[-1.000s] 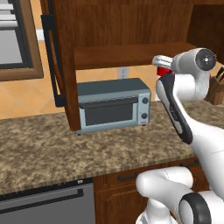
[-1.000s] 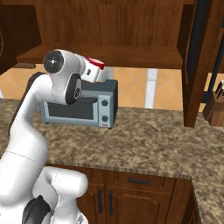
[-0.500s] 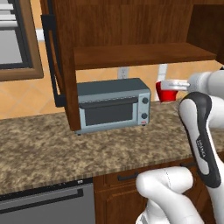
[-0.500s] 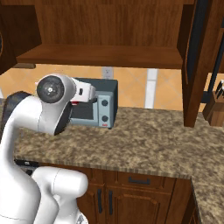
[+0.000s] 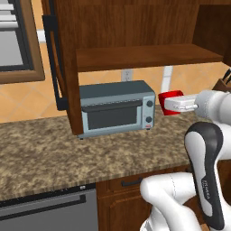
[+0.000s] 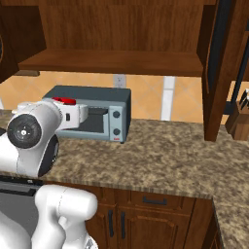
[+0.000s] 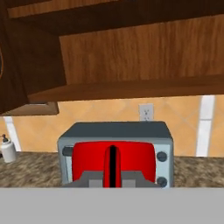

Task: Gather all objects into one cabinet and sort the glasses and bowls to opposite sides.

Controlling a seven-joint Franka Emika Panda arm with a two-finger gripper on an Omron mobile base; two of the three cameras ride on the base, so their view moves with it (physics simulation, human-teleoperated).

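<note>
Gripping a small glossy red cup [image 5: 170, 102], the white robot arm's two-finger gripper [image 5: 168, 104] is stretched out level above the speckled brown granite counter [image 5: 67, 158], its jaws clenched on the cup's handle. From the left base view the cup sits at the very tip of the hand, just to the right of the grey-blue boxy toaster oven [image 5: 116, 108] and apart from it, in front of the orange tiled wall. In the right base view a sliver of the cup [image 6: 64, 101] peeks over the white wrist, with the toaster oven [image 6: 97, 112] right behind it. In the hand view the cup [image 7: 131, 159] spreads wide across the lower middle, one dark stripe [image 7: 112, 166] running up its face, and the toaster oven [image 7: 116, 133] stands directly behind.

Overhead hangs the dark brown wooden wall cabinet [image 5: 135, 54], its shelf board bare as far as I can see, well above the cup. Its door [image 5: 61, 58] stands swung open to the left, the long black vertical bar handle [image 5: 53, 67] on its edge. A wooden knife block [image 6: 239, 121] rests on the counter far to the right, and a small white soap dispenser stands on the counter at the left of the hand view.
</note>
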